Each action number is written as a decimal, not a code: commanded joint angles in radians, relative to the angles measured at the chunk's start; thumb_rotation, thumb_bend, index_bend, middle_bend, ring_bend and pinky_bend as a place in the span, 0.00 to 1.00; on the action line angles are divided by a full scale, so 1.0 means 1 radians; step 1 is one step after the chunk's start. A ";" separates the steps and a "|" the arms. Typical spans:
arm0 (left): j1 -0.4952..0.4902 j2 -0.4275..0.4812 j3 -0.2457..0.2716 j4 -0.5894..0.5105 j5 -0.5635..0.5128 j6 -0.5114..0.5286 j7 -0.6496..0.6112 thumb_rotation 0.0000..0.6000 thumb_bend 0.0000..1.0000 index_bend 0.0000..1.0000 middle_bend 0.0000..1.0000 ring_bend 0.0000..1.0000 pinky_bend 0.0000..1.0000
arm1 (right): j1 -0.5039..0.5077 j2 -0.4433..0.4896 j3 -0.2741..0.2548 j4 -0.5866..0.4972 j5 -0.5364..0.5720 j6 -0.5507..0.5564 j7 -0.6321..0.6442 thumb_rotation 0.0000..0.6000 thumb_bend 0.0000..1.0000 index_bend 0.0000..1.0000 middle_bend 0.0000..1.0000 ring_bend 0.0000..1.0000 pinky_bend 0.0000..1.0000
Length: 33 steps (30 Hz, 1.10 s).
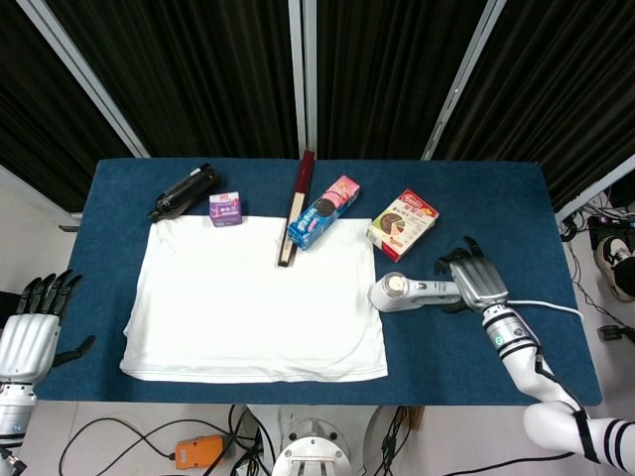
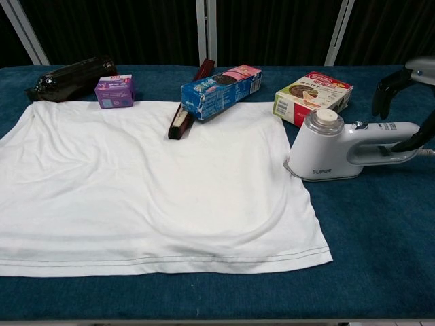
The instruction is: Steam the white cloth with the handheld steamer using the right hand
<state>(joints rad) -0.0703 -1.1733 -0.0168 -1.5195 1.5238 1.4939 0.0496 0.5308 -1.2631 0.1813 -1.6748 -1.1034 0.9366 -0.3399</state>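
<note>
The white cloth (image 1: 253,297) (image 2: 149,183) lies spread flat on the left half of the blue table (image 1: 466,198). Just off its right edge the white handheld steamer (image 1: 412,292) (image 2: 346,146) stands upright, head toward the cloth. My right hand (image 1: 476,281) is at the far end of the steamer's handle. Its dark fingers (image 2: 389,87) are spread above and beside the handle, not closed around it. My left hand (image 1: 28,332) hangs open off the table's left front corner, holding nothing.
Along the cloth's far edge lie a black bottle (image 1: 185,190), a small purple box (image 1: 226,209), a long dark box (image 1: 296,208), a blue cookie pack (image 1: 322,211) and a red-green box (image 1: 403,224). The steamer's white cord (image 1: 541,305) trails right.
</note>
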 commanded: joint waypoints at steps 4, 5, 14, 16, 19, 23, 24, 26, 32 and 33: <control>-0.006 -0.003 -0.002 0.008 -0.005 -0.010 -0.006 1.00 0.13 0.06 0.05 0.00 0.00 | 0.036 -0.042 -0.010 0.033 0.038 -0.022 -0.027 1.00 0.06 0.52 0.51 0.39 0.00; -0.007 -0.003 -0.002 0.010 -0.006 -0.011 -0.008 1.00 0.13 0.06 0.05 0.00 0.00 | 0.042 -0.049 -0.012 0.038 0.042 -0.022 -0.032 1.00 0.06 0.52 0.52 0.41 0.00; -0.004 -0.004 -0.001 0.019 -0.014 -0.014 -0.019 1.00 0.13 0.06 0.05 0.00 0.00 | 0.070 -0.065 -0.025 0.046 0.057 -0.030 -0.037 1.00 0.06 0.56 0.56 0.52 0.00; -0.003 -0.003 -0.001 0.020 -0.016 -0.014 -0.019 1.00 0.13 0.06 0.05 0.00 0.00 | 0.073 -0.062 -0.027 0.048 0.065 -0.035 -0.031 1.00 0.06 0.57 0.58 0.54 0.00; -0.002 -0.005 -0.001 0.021 -0.017 -0.013 -0.020 1.00 0.13 0.06 0.05 0.00 0.00 | 0.079 -0.059 -0.030 0.054 0.072 -0.045 -0.021 1.00 0.06 0.58 0.59 0.57 0.00; -0.003 -0.008 0.000 0.022 -0.017 -0.016 -0.019 1.00 0.13 0.06 0.05 0.00 0.00 | 0.085 -0.060 -0.039 0.060 0.072 -0.050 -0.015 1.00 0.06 0.59 0.60 0.58 0.00; -0.003 -0.008 0.000 0.022 -0.017 -0.016 -0.019 1.00 0.13 0.06 0.05 0.00 0.00 | 0.086 -0.062 -0.041 0.062 0.071 -0.051 -0.012 1.00 0.06 0.59 0.60 0.58 0.00; -0.003 -0.009 0.001 0.022 -0.017 -0.016 -0.019 1.00 0.13 0.06 0.05 0.00 0.00 | 0.086 -0.067 -0.046 0.069 0.069 -0.050 -0.003 1.00 0.06 0.59 0.60 0.58 0.00; -0.003 -0.011 0.001 0.025 -0.019 -0.017 -0.019 1.00 0.13 0.06 0.05 0.00 0.00 | 0.087 -0.081 -0.059 0.089 0.067 -0.059 0.023 1.00 0.06 0.59 0.60 0.58 0.00; -0.002 -0.011 0.001 0.026 -0.019 -0.017 -0.020 1.00 0.13 0.06 0.05 0.00 0.00 | 0.086 -0.081 -0.060 0.090 0.068 -0.060 0.028 1.00 0.06 0.59 0.60 0.58 0.00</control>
<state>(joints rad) -0.0727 -1.1844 -0.0162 -1.4940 1.5050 1.4770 0.0298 0.6173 -1.3431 0.1228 -1.5865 -1.0360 0.8780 -0.3147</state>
